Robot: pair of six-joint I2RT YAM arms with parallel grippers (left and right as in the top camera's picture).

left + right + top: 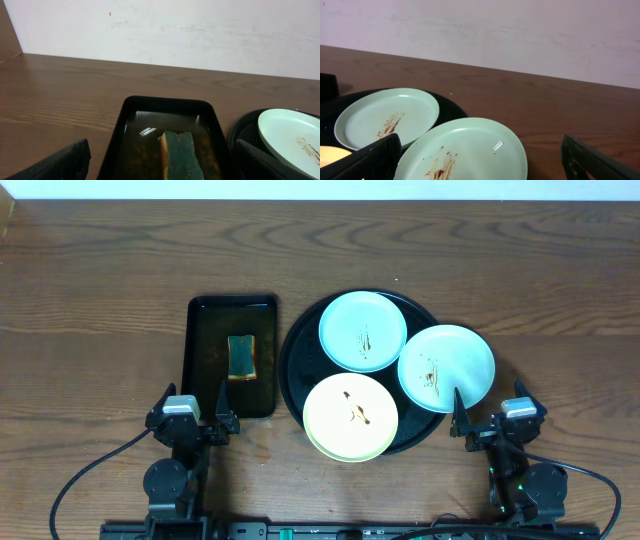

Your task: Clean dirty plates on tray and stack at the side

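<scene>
Even, soft indoor light, faint shadows, overhead view sharp, small white glints in rectangular black tray [165, 100] and on nearest mint-green plate [470, 140]

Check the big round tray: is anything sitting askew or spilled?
Yes. The right-hand mint-green plate sits askew: it rides over the right rim of the round tray and hangs well past it. The yellow plate pokes slightly over the near rim. Nothing looks spilled or broken.
</scene>
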